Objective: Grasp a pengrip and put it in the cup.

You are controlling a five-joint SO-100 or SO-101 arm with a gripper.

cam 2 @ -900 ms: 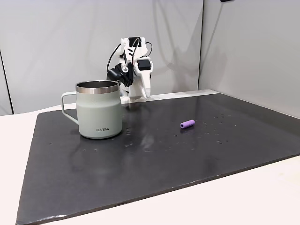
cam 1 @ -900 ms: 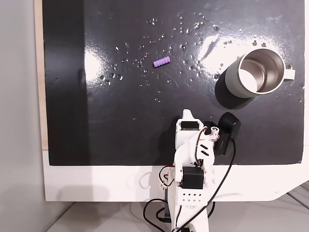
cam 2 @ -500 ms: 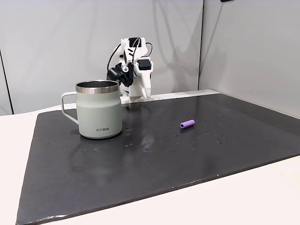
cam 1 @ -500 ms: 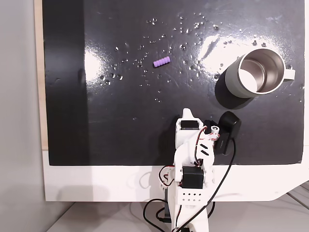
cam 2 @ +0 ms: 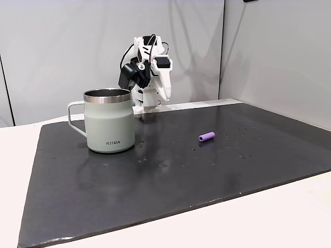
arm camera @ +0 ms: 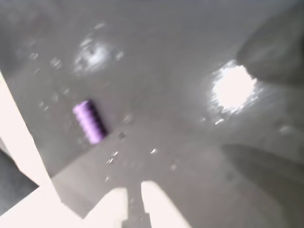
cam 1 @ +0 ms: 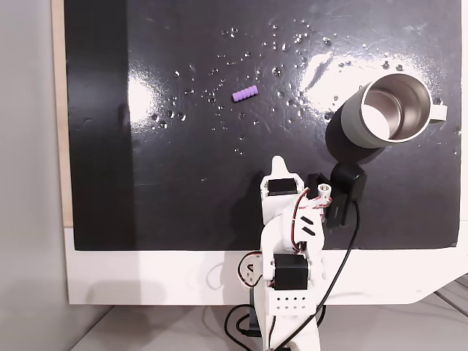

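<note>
We see the arm has lifted from its folded pose at the desk's point(cam 1: 183, 190) near edge, so the reach has only begun. The end effector point(arm camera: 134, 199), blurred, seems nearly closed and empty. The pengrip point(cam 1: 245, 93) lies mid-desk toward the far edge, well apart from the cup point(cam 1: 386, 110).

One camera looks straight down, one low from the mat's point(cam 2: 155, 175) front, one wrist-mounted.
</note>
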